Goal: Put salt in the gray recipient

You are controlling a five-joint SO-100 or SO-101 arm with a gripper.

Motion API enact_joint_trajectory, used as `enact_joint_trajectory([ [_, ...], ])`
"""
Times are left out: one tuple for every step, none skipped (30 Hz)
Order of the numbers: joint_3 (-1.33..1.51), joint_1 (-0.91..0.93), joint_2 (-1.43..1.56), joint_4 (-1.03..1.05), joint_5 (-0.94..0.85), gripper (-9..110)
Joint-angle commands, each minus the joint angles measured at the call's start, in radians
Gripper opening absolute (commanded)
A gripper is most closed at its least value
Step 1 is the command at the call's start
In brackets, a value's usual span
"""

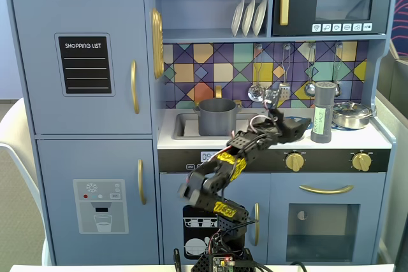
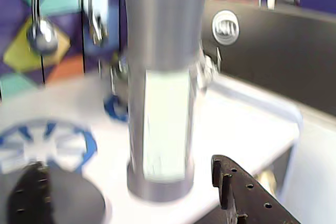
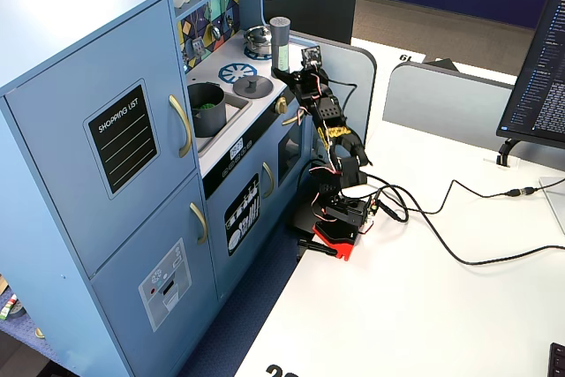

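The salt [image 1: 323, 113] is a tall dark-gray shaker with a pale green label. It stands upright on the white stove top at the right. In the wrist view the salt [image 2: 163, 87] fills the middle, blurred. My gripper [image 2: 126, 167] is open. Its two dark fingers sit low at either side of the shaker's base, short of it and not touching. In a fixed view my gripper [image 1: 305, 124] is just left of the shaker. The gray recipient [image 1: 217, 117], a matte gray pot, sits in the sink to the left. It also shows in the other fixed view [image 3: 206, 108].
A shiny steel pan [image 1: 352, 114] stands right of the salt. A flat gray lid [image 3: 252, 86] lies on the stove between pot and shaker, by a blue burner ring [image 2: 52, 140]. Ladles [image 1: 256, 90] hang on the tiled back wall. Stove knobs [image 1: 294, 161] sit below the counter edge.
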Motion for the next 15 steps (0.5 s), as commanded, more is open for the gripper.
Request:
enact_joint_trajectory([
  [-0.158,0.021,-0.138,-0.109,0.015,49],
  [-0.183,0.026,-0.175,-0.127,0.008,50],
  [-0.207,0.029,-0.209,-0.141,0.0,51],
  [-0.23,0.032,-0.239,-0.15,-0.002,51],
  [-0.256,0.035,-0.27,-0.153,-0.003,51],
  [-0.282,0.041,-0.298,-0.155,-0.003,52],
  [-0.305,0.048,-0.325,-0.156,-0.002,52],
  [-0.328,0.054,-0.351,-0.16,0.003,53],
  [-0.35,0.057,-0.377,-0.16,0.008,53],
  [-0.373,0.06,-0.403,-0.16,0.015,53],
  [-0.394,0.06,-0.43,-0.16,0.028,53],
  [-0.417,0.057,-0.454,-0.158,0.044,53],
  [-0.44,0.055,-0.48,-0.155,0.055,53],
  [-0.462,0.054,-0.503,-0.153,0.063,53],
  [-0.482,0.052,-0.526,-0.153,0.071,52],
])
